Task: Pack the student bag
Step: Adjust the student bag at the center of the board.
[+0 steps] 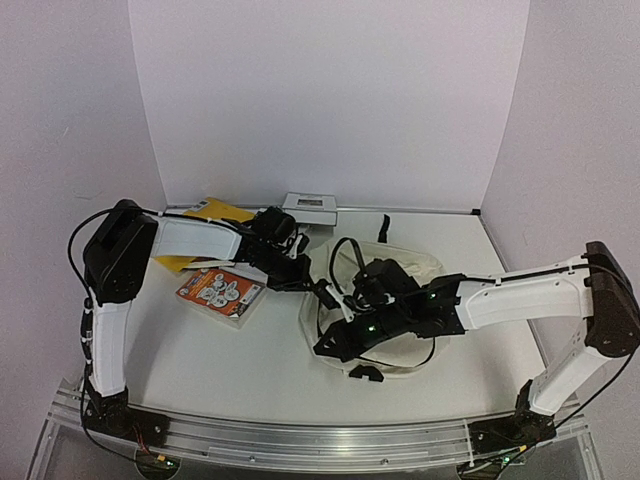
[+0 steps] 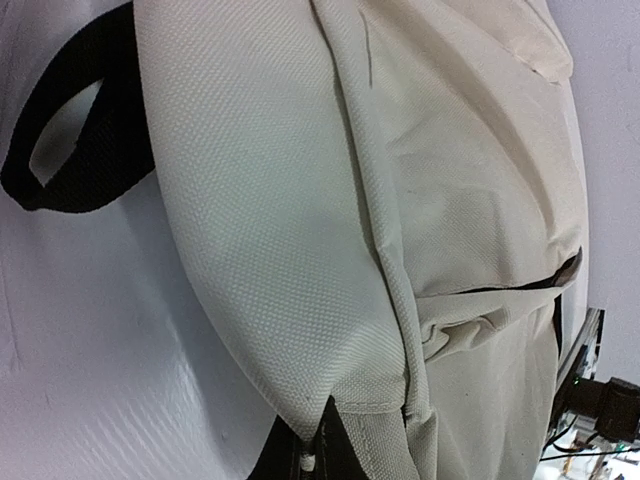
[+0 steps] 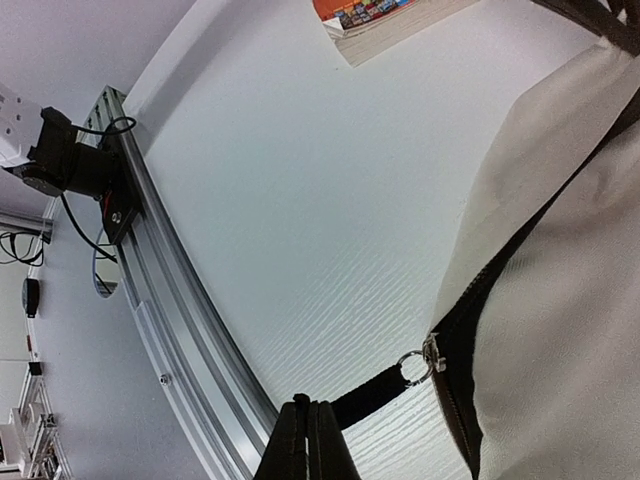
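The right gripper, at the lower middle of its frame, is pinched together on the black pull tab of the zipper. The left gripper is clamped on a cream seam of the bag, which lies at the centre of the top view, right of a book. The step looks like unzipping. The next move calls for opening both grippers to let go, the left first.

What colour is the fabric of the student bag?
Cream, an off-white weave. The student bag shows best in the left wrist view.
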You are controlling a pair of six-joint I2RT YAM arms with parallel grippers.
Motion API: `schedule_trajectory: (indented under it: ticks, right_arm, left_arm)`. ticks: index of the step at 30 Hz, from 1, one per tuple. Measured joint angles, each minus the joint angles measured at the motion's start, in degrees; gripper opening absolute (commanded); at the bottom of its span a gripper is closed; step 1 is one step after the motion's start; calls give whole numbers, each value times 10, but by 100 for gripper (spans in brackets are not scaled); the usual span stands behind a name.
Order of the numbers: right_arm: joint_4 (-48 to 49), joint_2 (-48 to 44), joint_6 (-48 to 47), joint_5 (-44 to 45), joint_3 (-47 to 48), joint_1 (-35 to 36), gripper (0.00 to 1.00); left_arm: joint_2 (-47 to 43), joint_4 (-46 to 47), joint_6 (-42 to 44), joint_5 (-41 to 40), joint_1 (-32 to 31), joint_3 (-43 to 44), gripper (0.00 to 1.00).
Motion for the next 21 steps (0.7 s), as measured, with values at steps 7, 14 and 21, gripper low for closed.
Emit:
schedule_trajectory:
  ticks: [7,14,21]
  right_arm:
    - [13,0,5,5,-11,-5,0]
    - [11,0,14,-40,-15,17,0]
    - [13,-2,35,-7,-15,19,0]
  left_arm:
    - [76,-19,119,33,14,113,2]
    - [135,15,149,0,45,195,29]
    - [93,61,137,-16,67,136,61]
